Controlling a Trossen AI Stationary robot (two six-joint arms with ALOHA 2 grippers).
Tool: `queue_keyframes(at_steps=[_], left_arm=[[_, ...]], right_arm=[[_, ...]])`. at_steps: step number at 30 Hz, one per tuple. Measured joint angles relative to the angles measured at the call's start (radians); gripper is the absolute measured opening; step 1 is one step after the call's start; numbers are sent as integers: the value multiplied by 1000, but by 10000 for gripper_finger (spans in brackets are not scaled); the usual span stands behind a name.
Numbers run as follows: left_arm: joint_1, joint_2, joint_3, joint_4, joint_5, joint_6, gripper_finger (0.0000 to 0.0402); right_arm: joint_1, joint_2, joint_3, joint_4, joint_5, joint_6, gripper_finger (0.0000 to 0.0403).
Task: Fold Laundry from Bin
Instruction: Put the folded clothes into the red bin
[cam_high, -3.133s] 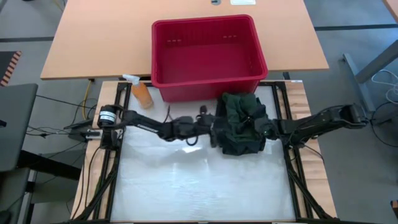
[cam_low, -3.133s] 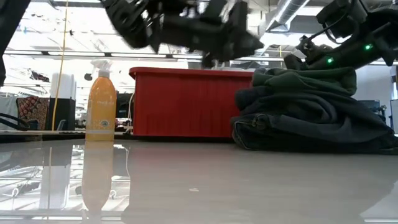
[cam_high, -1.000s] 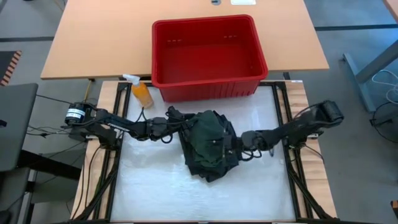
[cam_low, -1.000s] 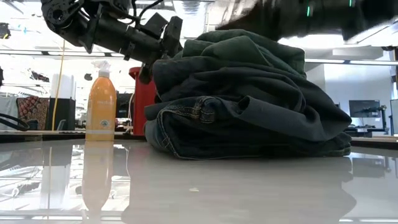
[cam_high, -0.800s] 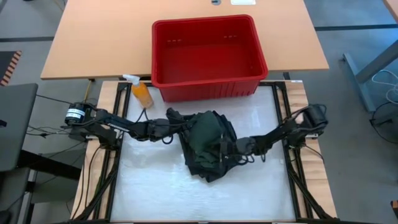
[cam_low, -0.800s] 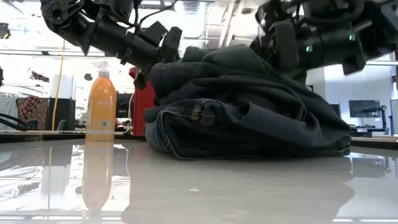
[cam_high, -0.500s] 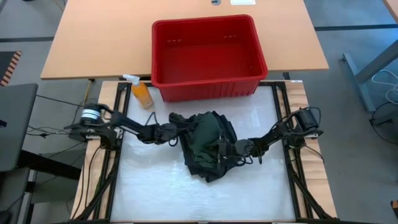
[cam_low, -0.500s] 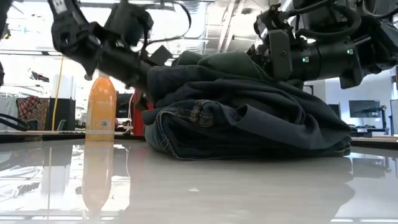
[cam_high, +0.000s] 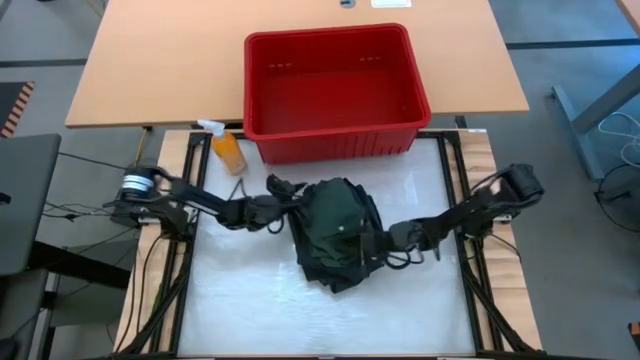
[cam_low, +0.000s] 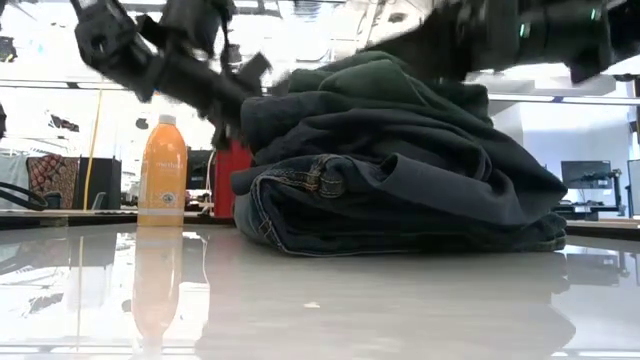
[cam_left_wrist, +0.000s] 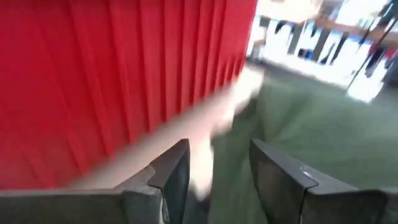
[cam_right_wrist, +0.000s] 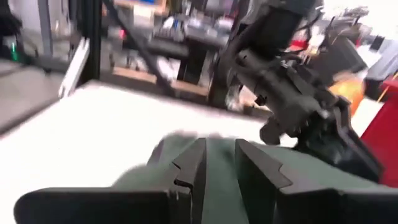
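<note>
The laundry (cam_high: 335, 230) is a heap of dark green and dark blue-black garments lying mid-table, its underside on the white top (cam_low: 400, 170). The red bin (cam_high: 330, 80) stands behind it. My left gripper (cam_high: 278, 190) reaches level to the heap's far-left edge. Its fingers stand apart (cam_left_wrist: 217, 146) with the cloth's edge (cam_left_wrist: 298, 124) showing in the gap; I cannot tell whether they touch it. My right gripper (cam_high: 372, 240) lies over the heap's right side, its fingers close together (cam_right_wrist: 219, 146). My right gripper has green cloth of the heap's top layer (cam_right_wrist: 221, 165) filling the narrow gap between its two fingers. It comes in about level from the table's right. One layer or several, I cannot tell. The heap stays on the table below it.
An orange spray bottle (cam_high: 226, 148) stands left of the bin, behind my left arm. The bin's ribbed wall (cam_left_wrist: 93, 74) is close beside my left gripper. Bare white table (cam_high: 260, 310) lies toward the near edge. Black frame rails (cam_high: 475, 290) run along both sides.
My left gripper has sunk a little and tipped at the heap's far-left edge. My right gripper pushed in over the heap toward the left, flattening its top, then drew back toward the right and up. The heap's green top stands high again; its base has not moved.
</note>
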Motion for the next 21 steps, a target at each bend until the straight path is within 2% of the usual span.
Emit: queue_keyframes(at_steps=[5, 8, 13, 18, 21], left_arm=[[-30, -226, 1, -51, -12, 151, 154], [-57, -356, 1, -140, -14, 173, 154], [-110, -512, 2, -347, -14, 36, 154], [-168, -542, 2, -494, -1, -136, 154], [-174, -543, 2, -547, 135, -271, 154]], right_arm=[[7, -159, 0, -30, 1, -12, 111], [7, -256, 0, -87, 1, 1, 111], [-23, -405, 1, -276, 24, 158, 121], [-84, -522, 1, -544, 40, 345, 158], [-136, -601, 2, -740, 30, 546, 192]])
